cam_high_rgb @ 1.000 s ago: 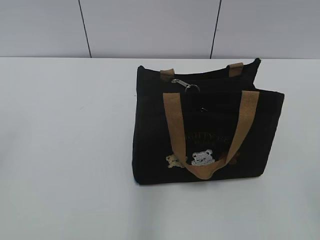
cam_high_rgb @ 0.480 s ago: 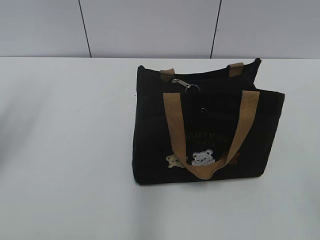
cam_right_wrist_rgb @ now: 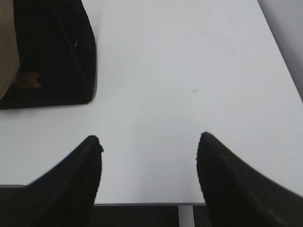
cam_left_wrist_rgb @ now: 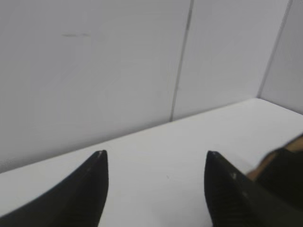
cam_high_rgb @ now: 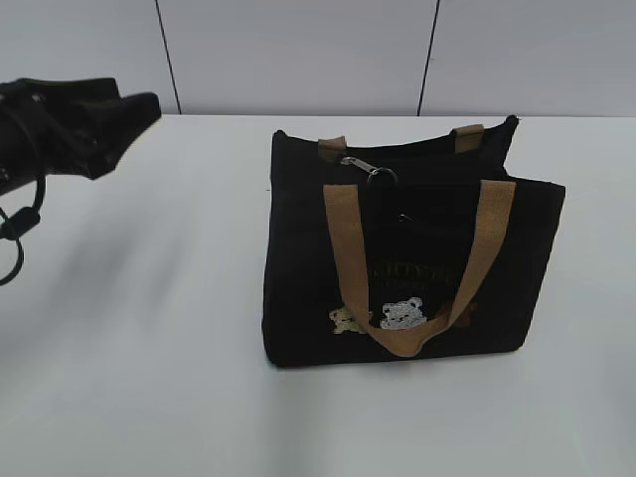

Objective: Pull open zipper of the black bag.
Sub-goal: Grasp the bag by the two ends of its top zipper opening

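We see the black bag (cam_high_rgb: pixel 407 263) standing upright on the white counter (cam_high_rgb: pixel 149 348), a little right of the middle and toward the far half. Its front panel faces us, with three small bear patches (cam_high_rgb: pixel 393 316) low on the fabric and faint lettering above them. One tan handle (cam_high_rgb: pixel 343 248) hangs down in a loop over the front; the other handle's two ends show at the far top edge. The zipper (cam_high_rgb: pixel 369 170) runs along the top of the bag, and its silvery metal pull with a ring lies near the left end of the top, just beside the far handle's left end.

Our left hand (cam_left_wrist_rgb: pixel 154 165) comes into the exterior view at the far left (cam_high_rgb: pixel 99 124), up above the counter and well apart from the bag. In the left wrist view its two dark fingers (cam_left_wrist_rgb: pixel 92 189) stand spread with nothing between them, pointing at the white wall panels (cam_left_wrist_rgb: pixel 118 61); a corner of the bag shows at the right edge (cam_left_wrist_rgb: pixel 284 172).

Our right hand (cam_right_wrist_rgb: pixel 149 144) is out of the exterior view. In the right wrist view its fingers (cam_right_wrist_rgb: pixel 78 175) are likewise spread and empty, over the counter's near edge, with the bag's lower corner (cam_right_wrist_rgb: pixel 57 56) up at the left, not touching.
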